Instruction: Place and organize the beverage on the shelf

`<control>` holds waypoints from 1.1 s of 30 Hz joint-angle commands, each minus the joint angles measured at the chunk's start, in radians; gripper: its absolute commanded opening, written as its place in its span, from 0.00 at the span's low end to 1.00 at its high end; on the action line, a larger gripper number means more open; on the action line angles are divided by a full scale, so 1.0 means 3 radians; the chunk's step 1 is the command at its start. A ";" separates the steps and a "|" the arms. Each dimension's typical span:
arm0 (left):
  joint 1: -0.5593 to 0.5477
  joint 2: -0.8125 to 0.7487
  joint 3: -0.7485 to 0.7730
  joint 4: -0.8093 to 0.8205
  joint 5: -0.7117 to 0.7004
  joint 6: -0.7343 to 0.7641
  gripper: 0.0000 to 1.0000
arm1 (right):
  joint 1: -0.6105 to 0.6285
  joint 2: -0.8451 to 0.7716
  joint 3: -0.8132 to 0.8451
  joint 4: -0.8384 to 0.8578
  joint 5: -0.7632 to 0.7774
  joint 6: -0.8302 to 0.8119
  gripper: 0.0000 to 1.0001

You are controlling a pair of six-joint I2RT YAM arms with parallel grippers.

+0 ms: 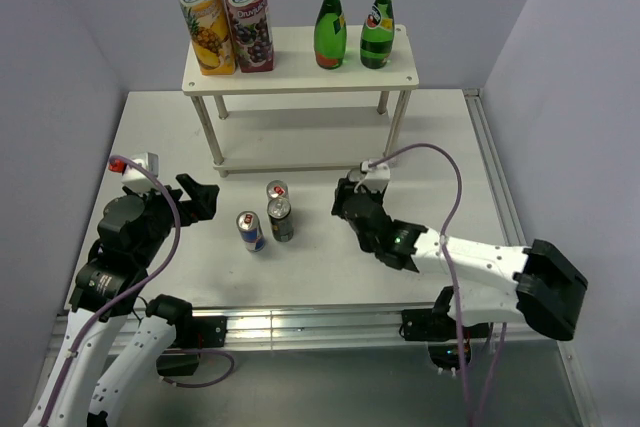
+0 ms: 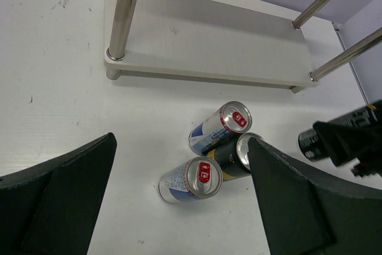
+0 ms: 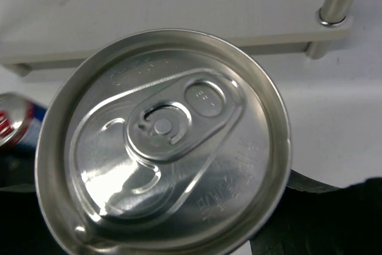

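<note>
The white two-tier shelf stands at the back; its lower board is bare. My right gripper is shut on a dark can with a silver top, held upright in front of the shelf's right side; the can also shows in the left wrist view. Three cans stand together on the table: two blue-silver cans and a dark can. My left gripper is open and empty, left of the cans, jaws wide apart.
Two juice cartons and two green glass bottles stand on the shelf's top board. The shelf's thin legs rise at its corners. Grey walls close in the table on three sides.
</note>
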 commanded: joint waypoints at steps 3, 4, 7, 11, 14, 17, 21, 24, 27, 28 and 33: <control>0.0016 -0.0039 -0.0019 0.0125 0.0048 0.0060 0.99 | -0.0572 0.0476 0.0530 0.0523 -0.0379 -0.0288 0.00; 0.0015 -0.0039 -0.0014 0.0130 0.0053 0.0060 0.99 | -0.0653 0.0613 0.0652 0.0564 -0.0430 -0.0298 0.00; 0.0010 -0.0029 -0.0014 0.0125 0.0058 0.0055 0.99 | -0.0899 0.0885 0.0954 0.0605 -0.0471 -0.0405 0.00; 0.0010 -0.0029 -0.0020 0.0135 0.0068 0.0060 0.99 | -0.1114 0.1176 0.1302 0.0595 -0.0461 -0.0564 0.00; 0.0010 -0.0024 -0.0025 0.0135 0.0073 0.0065 0.99 | -0.1222 0.1366 0.1506 0.0615 -0.0492 -0.0595 0.00; 0.0010 -0.0014 -0.0025 0.0135 0.0078 0.0065 0.99 | -0.1339 0.1550 0.1670 0.0646 -0.0472 -0.0661 0.00; 0.0010 -0.0014 -0.0019 0.0135 0.0078 0.0065 0.99 | -0.1442 0.1810 0.1808 0.0759 -0.0385 -0.0758 0.00; 0.0015 0.0002 -0.0019 0.0140 0.0083 0.0065 0.99 | -0.1498 0.1964 0.1895 0.0845 -0.0257 -0.0835 0.00; 0.0010 0.0017 -0.0019 0.0140 0.0094 0.0071 0.99 | -0.1549 0.2061 0.1921 0.0958 -0.0170 -0.0876 0.00; 0.0010 0.0027 -0.0025 0.0135 0.0094 0.0071 0.99 | -0.1559 0.2087 0.1921 0.1044 -0.0144 -0.0891 0.00; 0.0010 0.0043 -0.0020 0.0140 0.0099 0.0065 0.99 | -0.1570 0.2240 0.1936 0.1275 -0.0001 -0.1024 0.00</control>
